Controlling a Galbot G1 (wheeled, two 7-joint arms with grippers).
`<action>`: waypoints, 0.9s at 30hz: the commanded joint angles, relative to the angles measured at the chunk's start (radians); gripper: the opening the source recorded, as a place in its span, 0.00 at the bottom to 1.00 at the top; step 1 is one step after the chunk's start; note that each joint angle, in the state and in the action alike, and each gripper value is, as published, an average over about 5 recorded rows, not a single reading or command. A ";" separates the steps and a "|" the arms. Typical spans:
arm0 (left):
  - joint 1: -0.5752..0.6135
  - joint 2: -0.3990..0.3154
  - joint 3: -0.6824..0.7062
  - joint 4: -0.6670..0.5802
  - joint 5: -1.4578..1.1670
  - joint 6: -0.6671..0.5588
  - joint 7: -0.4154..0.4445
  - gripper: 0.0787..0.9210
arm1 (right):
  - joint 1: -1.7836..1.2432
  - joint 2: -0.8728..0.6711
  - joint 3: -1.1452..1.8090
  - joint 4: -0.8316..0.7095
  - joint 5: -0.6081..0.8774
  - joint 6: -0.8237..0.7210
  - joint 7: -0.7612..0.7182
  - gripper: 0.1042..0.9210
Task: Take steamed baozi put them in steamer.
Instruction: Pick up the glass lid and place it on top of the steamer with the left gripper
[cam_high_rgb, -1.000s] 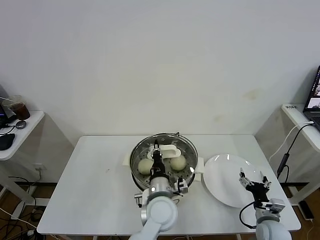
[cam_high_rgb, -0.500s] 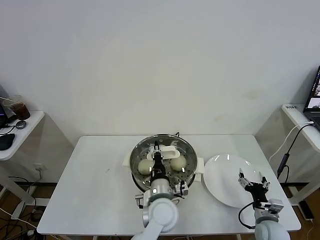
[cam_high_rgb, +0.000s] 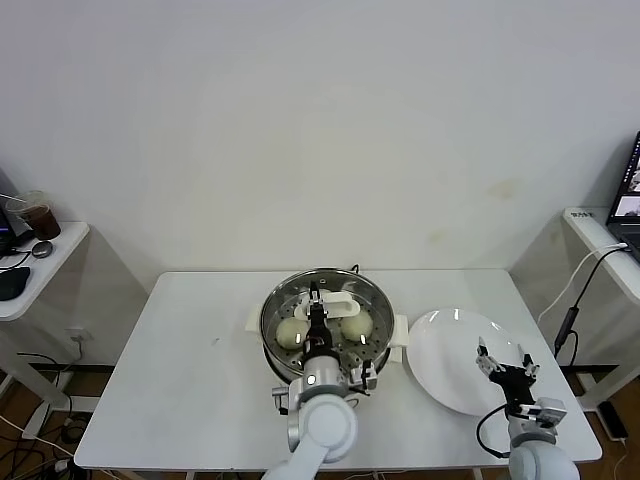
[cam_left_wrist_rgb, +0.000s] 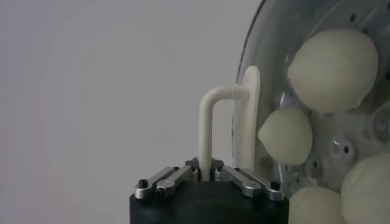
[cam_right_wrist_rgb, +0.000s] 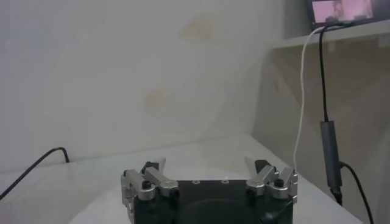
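Observation:
My left gripper reaches over the steamer and is shut on the white handle of the round glass lid. The lid covers the shiny perforated basket; I cannot tell whether it rests on the rim. Through the glass, cream-white steamed baozi lie on the steamer floor, several in the left wrist view. Two of them, one baozi and another, show on either side of the arm in the head view. My right gripper hovers open and holds nothing above the white plate.
The steamer's cream-white pot base stands mid-table beside the plate. A cable hangs off the side table at the right. At the far left, a small side table holds a cup.
Almost nothing has changed. Both arms have shifted only a hair, and the left gripper stays shut on the lid handle.

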 joint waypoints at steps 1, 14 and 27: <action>0.003 0.004 0.000 0.003 0.004 0.000 0.007 0.11 | 0.001 0.001 -0.001 -0.002 -0.001 0.001 0.000 0.88; 0.021 0.028 0.013 -0.028 -0.025 -0.030 -0.059 0.12 | -0.001 0.007 -0.005 -0.002 -0.008 0.002 0.000 0.88; 0.119 0.096 0.007 -0.185 -0.033 -0.064 -0.047 0.54 | 0.006 0.009 -0.015 -0.009 -0.015 0.000 0.001 0.88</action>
